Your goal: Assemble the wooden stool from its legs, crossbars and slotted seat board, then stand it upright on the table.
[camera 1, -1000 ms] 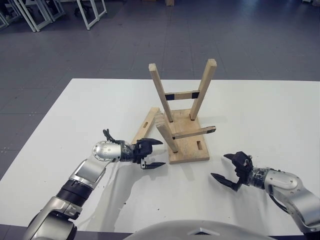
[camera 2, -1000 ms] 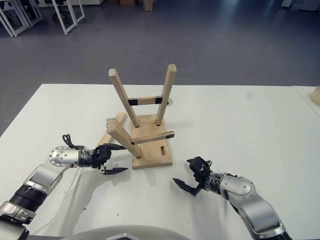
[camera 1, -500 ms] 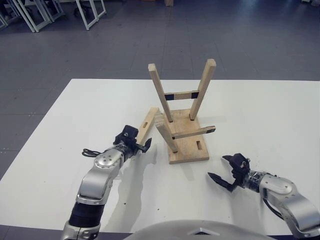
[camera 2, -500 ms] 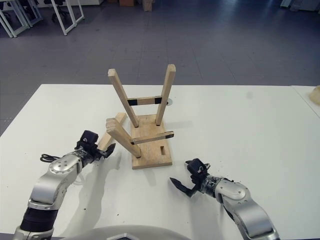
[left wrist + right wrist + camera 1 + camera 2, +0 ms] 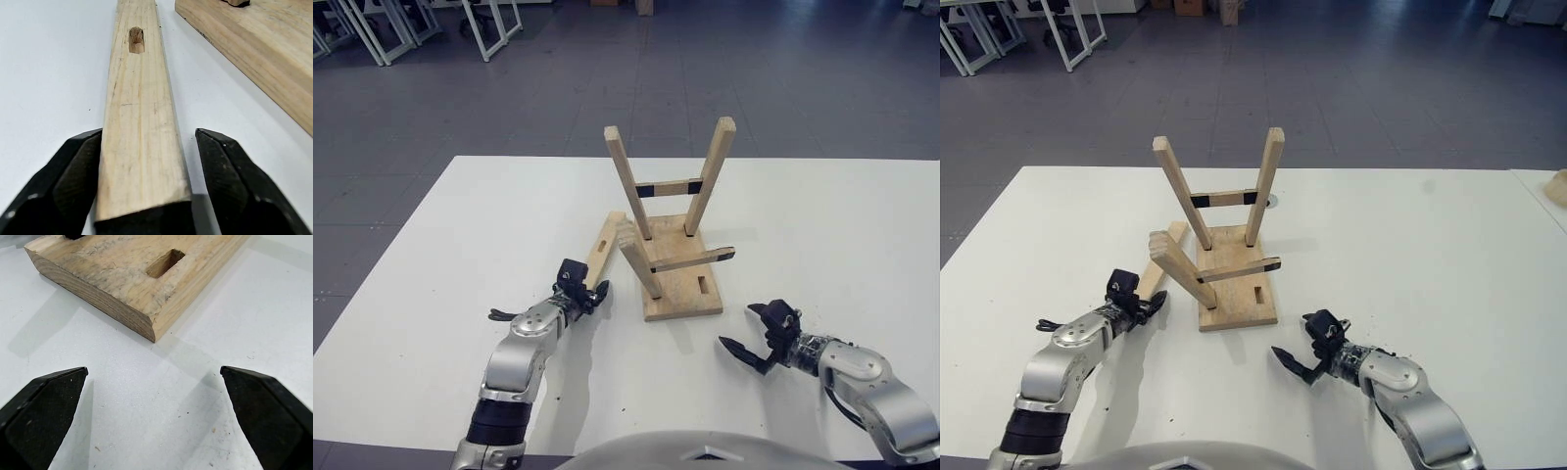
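Observation:
The slotted seat board [image 5: 683, 291] lies upside down on the white table. Two far legs [image 5: 626, 181] stand in it, joined by a crossbar [image 5: 671, 186]. A third, shorter-looking leg [image 5: 639, 262] leans at the near left, and its crossbar [image 5: 693, 259] sticks out to the right with a free end. One slot [image 5: 166, 262] at the board's near right is empty. A loose leg [image 5: 139, 122] lies flat left of the board. My left gripper [image 5: 582, 294] is open, its fingers either side of that leg's near end. My right gripper [image 5: 741, 328] is open just off the board's near right corner, holding nothing.
The white table [image 5: 822, 225] has bare room to the right of the stool and along the left side. Its far edge runs just behind the upright legs, with grey floor and white frames [image 5: 494, 24] beyond.
My left gripper has swung from beside the board's near left corner, turned toward the loose leg and come to straddle its near end. My right gripper has shifted slightly nearer and left.

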Controlling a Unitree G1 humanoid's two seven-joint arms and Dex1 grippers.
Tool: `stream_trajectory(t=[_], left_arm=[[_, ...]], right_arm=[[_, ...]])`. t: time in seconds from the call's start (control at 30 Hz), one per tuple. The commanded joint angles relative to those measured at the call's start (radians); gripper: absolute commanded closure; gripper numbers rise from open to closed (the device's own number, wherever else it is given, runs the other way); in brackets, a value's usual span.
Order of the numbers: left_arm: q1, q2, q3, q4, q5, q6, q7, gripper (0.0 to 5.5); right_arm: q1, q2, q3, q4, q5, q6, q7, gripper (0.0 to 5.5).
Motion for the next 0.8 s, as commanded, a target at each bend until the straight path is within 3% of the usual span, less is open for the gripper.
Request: stream_trajectory(t=[0.03,0.2,0.43,0.53,0.63,0.7,0.8], left_arm=[[0.048,-0.001,0.002,0.088,0.026,0.011,0.019,3.04],[0.047,-0.047,0.061,0.089,0.013,-0.067,0.071,3.46],[-0.113,-0.061,0.395,-0.117,-0.168,-0.218,0.136,3.46],[-0.246,-0.081,0.484,-0.265,-0.514,-0.152,0.068,3.46],[-0.345,-0.032,0.490,-0.314,-0.924,0.011,0.027,3.46],[-0.401,0.007,0.470,-0.262,-1.131,0.106,-0.013,3.46],[-0.424,0.049,0.429,-0.179,-1.285,0.208,-0.083,3.46]], right_arm=[[-0.035,0.007,-0.009,0.000,-0.007,0.014,-0.006,0.49],[-0.079,0.031,-0.057,0.011,0.026,0.048,-0.027,0.49],[-0.392,0.072,-0.351,0.154,0.120,0.260,-0.204,0.49],[-0.602,0.176,-0.534,0.157,0.400,0.406,-0.251,0.49],[-0.793,0.245,-0.650,0.230,0.817,0.554,-0.259,0.49],[-0.885,0.265,-0.652,0.296,1.088,0.605,-0.285,0.49],[-0.931,0.271,-0.583,0.341,1.313,0.639,-0.316,0.49]])
